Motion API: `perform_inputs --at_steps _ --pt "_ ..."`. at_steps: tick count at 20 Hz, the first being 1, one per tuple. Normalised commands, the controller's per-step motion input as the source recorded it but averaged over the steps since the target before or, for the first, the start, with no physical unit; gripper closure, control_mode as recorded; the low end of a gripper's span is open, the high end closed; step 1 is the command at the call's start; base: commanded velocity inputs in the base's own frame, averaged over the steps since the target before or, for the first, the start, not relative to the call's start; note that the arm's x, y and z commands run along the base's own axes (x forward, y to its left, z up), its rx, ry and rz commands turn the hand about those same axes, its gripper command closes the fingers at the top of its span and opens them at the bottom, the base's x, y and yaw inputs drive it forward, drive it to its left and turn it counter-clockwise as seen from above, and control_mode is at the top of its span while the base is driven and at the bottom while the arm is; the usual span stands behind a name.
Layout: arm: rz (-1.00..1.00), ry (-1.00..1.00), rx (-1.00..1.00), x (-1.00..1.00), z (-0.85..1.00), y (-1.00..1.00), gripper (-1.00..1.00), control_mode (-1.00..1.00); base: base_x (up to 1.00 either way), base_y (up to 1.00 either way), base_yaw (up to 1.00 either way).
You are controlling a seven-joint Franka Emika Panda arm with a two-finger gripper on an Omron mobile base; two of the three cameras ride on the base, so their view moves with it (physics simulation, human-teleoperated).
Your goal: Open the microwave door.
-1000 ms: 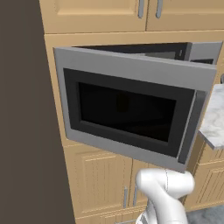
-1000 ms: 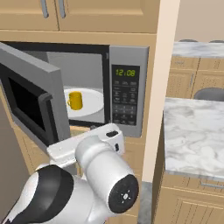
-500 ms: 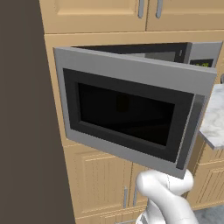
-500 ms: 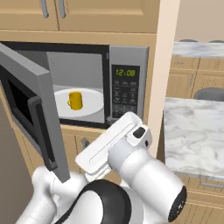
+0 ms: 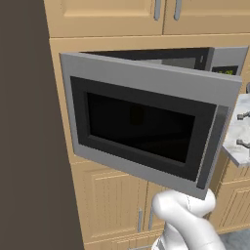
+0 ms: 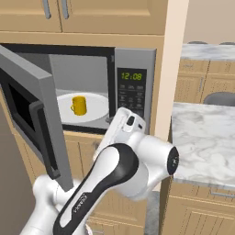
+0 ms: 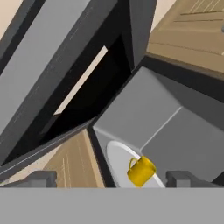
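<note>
Microwave door (image 6: 32,110) has swung wider than a second ago; yellow mug (image 6: 79,105) sits near the middle of the turntable. Pincer (image 7: 109,178) released, off the handle. Task looks nearly done.

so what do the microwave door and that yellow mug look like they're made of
The microwave door: matte grey frame, probably brushed metal or painted plastic, around a dark glossy window that looks like glass. The yellow mug: smooth, uniform colour, likely glazed ceramic, though plastic is possible.

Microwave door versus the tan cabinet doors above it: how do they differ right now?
The microwave door is swung well open; the cabinet doors sit shut. The microwave door is grey with a dark glass window; the cabinet doors are solid tan wood. Both carry slim vertical bar handles.
</note>
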Motion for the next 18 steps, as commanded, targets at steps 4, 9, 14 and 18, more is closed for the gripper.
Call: perform_inputs --at_steps 4,9,14,18 --pt "0.02 -0.05 -0.13 0.93 -0.39 0.24 -1.00 -1.00 0.00 0.00 0.00" --pt "0.00 -0.01 -0.06 0.62 -0.20 0.48 -1.00 -1.00 0.00 0.00 0.00" --pt "0.03 -0.02 -0.07 0.00 -0.19 0.75 -1.00 -1.00 0.00 0.00 0.00" --pt "0.08 0.00 -0.08 -0.16 -0.13 0.98 -1.00 -1.00 0.00 0.00 0.00"
